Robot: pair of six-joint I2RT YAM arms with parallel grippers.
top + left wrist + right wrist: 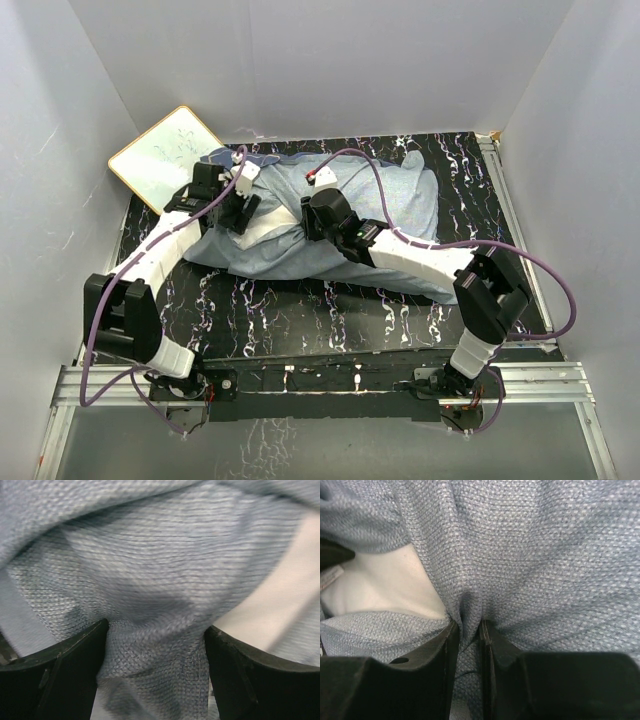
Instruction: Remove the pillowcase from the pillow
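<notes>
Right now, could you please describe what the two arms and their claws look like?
The left arm and right arm have white tubular links joined by bulky black joints, and a purple cable trails along each. The left claw and right claw each have two matte black fingers with flat inner faces.

The tabletop (300, 310) is black with white veins. On its far half lies the pillow (380, 590), mostly covered by the grey-blue pillowcase (350, 200). A white board (165, 155) rests at the far left corner.
</notes>
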